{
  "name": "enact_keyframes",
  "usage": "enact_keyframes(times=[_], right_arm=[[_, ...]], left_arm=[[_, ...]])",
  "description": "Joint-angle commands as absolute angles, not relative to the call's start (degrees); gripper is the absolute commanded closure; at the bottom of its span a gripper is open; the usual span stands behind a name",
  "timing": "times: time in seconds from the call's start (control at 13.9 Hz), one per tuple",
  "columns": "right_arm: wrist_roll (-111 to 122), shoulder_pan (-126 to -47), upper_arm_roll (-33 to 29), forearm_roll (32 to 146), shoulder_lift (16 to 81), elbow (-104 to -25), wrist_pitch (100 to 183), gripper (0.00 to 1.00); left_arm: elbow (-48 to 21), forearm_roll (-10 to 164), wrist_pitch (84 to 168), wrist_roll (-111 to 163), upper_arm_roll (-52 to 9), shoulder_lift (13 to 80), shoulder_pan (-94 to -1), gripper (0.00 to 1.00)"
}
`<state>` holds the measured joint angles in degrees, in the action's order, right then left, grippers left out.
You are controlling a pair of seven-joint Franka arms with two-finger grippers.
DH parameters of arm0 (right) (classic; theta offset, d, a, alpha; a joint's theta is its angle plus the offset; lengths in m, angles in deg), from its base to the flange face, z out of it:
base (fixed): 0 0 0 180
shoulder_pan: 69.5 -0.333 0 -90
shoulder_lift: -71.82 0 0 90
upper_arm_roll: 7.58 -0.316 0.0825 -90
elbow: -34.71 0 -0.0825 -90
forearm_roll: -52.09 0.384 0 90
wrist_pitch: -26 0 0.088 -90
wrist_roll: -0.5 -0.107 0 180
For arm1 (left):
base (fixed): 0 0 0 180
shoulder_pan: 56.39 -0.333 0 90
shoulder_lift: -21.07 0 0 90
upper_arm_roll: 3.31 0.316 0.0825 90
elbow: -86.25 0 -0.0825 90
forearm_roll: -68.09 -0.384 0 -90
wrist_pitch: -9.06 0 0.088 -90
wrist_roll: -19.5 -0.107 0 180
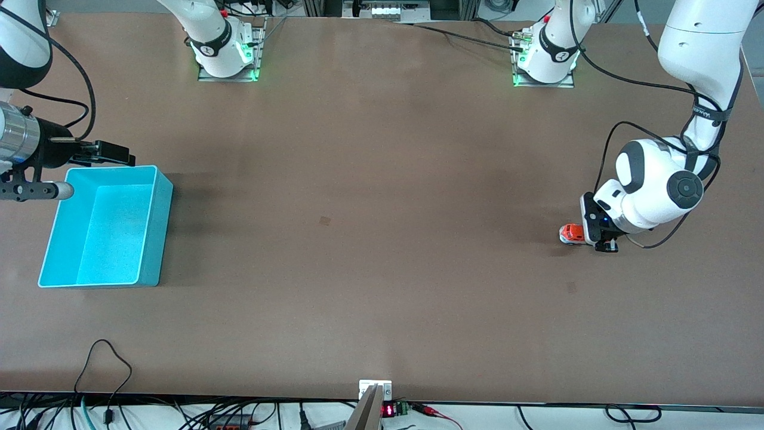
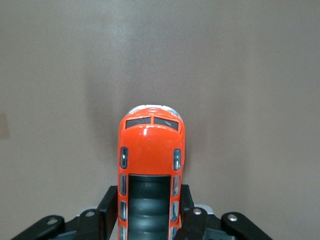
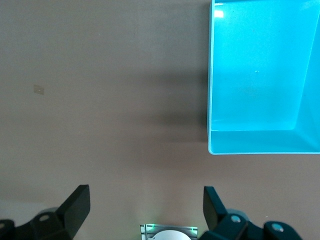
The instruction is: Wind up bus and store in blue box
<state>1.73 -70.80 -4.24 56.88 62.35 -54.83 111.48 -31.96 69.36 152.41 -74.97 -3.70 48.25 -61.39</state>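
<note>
orange-red bus, dark roof panels, clamped in left tool; right tool spread apart.

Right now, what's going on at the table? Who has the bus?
The left gripper is down at the table toward the left arm's end, its fingers closed on the sides of the bus, which sits on the table. The blue box stands empty toward the right arm's end. The right gripper waits open over the table beside the box, holding nothing.
</note>
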Motion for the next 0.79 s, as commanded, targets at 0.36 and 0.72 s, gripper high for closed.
enact_keyframes(times=[0.36,0.72], right_arm=[[2.87,-70.38,-4.15,58.24,61.8,-53.7,110.81,0.0],[2.87,-70.47,-4.15,58.24,61.8,-53.62,110.72,0.0]], left_arm=[[-37.31,70.2,150.99,-76.04,-4.45,44.18,-61.93,0.76],[-37.67,70.2,151.0,-74.2,-4.45,44.44,-61.93,0.77]])
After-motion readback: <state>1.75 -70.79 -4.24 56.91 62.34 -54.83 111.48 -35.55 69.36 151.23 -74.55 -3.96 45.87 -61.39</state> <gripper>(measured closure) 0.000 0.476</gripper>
